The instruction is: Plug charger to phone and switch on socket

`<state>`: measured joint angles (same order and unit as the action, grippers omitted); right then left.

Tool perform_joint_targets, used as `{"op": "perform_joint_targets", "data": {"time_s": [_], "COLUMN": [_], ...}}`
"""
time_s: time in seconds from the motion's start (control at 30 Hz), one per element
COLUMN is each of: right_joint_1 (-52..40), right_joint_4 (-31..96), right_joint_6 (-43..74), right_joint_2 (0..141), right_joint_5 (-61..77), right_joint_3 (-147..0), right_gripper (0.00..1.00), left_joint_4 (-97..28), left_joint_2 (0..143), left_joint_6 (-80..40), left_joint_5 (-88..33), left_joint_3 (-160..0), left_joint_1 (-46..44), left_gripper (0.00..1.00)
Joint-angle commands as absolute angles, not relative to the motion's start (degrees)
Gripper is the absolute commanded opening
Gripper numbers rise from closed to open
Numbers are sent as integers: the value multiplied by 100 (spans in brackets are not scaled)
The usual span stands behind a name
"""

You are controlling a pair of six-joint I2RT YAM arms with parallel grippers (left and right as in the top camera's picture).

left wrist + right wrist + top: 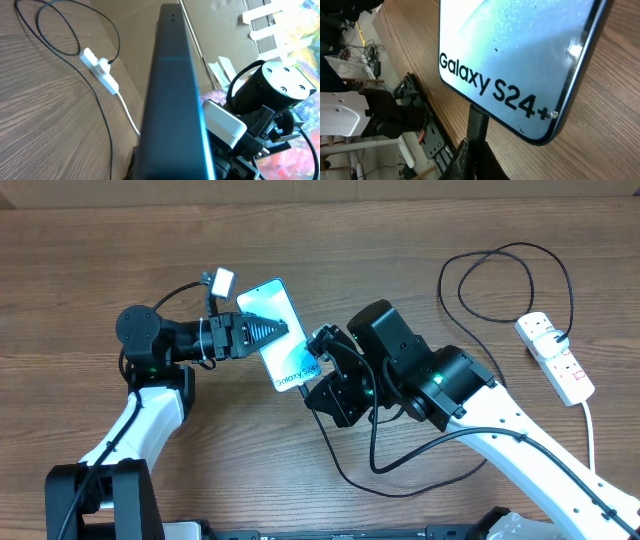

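Observation:
The phone [281, 340] with a light blue "Galaxy S24+" screen [520, 45] is held tilted above the table by my left gripper [268, 330], which is shut on its upper half; its dark edge fills the left wrist view [172, 100]. My right gripper [312, 372] is shut on the charger's black plug tip [477, 125], which meets the phone's bottom edge. The black cable [350, 465] loops back to the white socket [555, 355] at the far right, also in the left wrist view [100, 70].
The socket's thick white cord [590, 435] runs toward the front right. The cable makes a large loop [500, 275] at the back right. The right arm [440, 385] crosses the middle of the table.

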<state>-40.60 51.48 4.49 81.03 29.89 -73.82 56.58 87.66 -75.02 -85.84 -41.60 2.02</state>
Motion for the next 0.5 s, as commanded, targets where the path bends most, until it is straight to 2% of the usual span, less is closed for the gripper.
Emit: {"op": "perform_joint_targets", "data": {"time_s": [0.0, 0.3, 0.47], "right_joint_1": [-4086, -4086, -4086], "right_joint_4": [4888, 4803, 5011], "right_joint_6": [449, 454, 454], "right_joint_2": [7961, 7961, 7961], "right_joint_5": [3002, 2700, 2700], "right_joint_3": [-7561, -7561, -7561], "right_gripper": [4, 4, 12], "left_joint_4": [5704, 5704, 5706], "left_joint_2": [8689, 8689, 8689], "left_joint_6": [-7338, -7369, -7367], "left_joint_5": [-8779, -8844, -8757], "left_joint_3": [-4182, -4182, -4182], "left_joint_1": [183, 178, 180], "left_gripper": [4, 4, 4]}}
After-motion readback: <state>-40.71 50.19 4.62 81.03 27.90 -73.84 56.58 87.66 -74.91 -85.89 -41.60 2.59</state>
